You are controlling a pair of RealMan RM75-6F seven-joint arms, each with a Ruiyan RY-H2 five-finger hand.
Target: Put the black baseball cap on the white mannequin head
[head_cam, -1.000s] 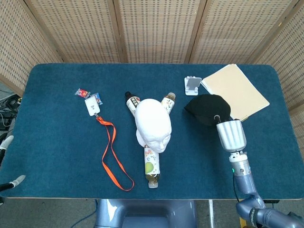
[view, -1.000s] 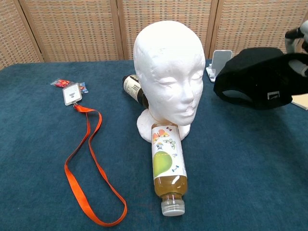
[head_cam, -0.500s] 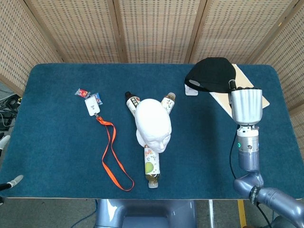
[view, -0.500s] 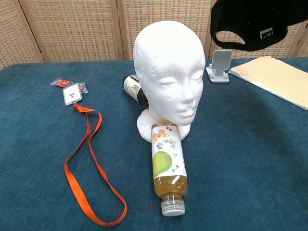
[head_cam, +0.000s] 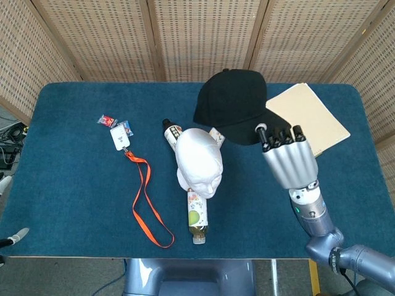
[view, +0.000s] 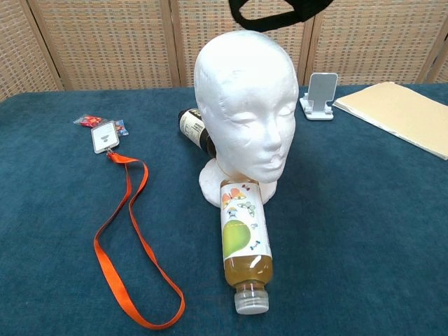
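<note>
- Since the earlier frame, we've carried the black baseball cap (head_cam: 234,106) leftward from over the tan folder (head_cam: 307,118); it now hangs above and just behind the white mannequin head (head_cam: 199,161), not on it. Chest view shows only the cap's lower edge (view: 278,12) at the top, clear of the head's crown (view: 245,105).
- Left hand (head_cam: 13,237): only a sliver at the frame edge, so we cannot tell how its fingers lie.
- ID badge (head_cam: 119,137) with orange lanyard (head_cam: 147,206) lies on the blue tabletop (head_cam: 74,185), well apart from the head.
- Mannequin head stands upright mid-table, face toward us. Juice bottle (view: 243,241) lies on its side touching the base front; a dark bottle (view: 194,131) lies behind it.
- White phone stand (view: 320,96) sits right of the head, near the folder.
- Right hand (head_cam: 287,160): back of the hand faces up, fingers (head_cam: 278,137) curled over the cap's brim, holding it aloft.
</note>
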